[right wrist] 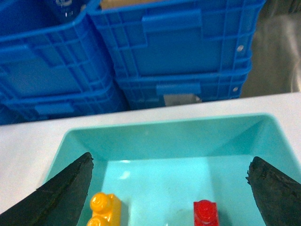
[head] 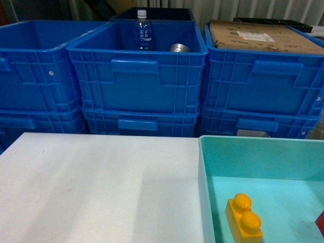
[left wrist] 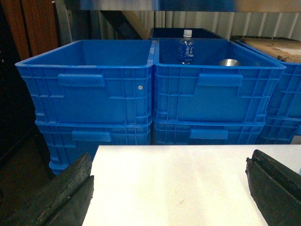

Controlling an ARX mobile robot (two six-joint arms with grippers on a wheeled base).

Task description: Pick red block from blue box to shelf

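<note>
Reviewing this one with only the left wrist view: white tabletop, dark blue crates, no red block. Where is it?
Observer: The small glossy red plastic brick lies inside the pale aqua plastic tray, shown by the right wrist view.
Operator: Anything else in that tray?
Observer: A yellow two-stud plastic brick, to the red one's left in that view and apart from it.
Operator: Is the right tool gripping anything?
Observer: No. The right tool is open and empty, and both bricks show between its fingers.
</note>
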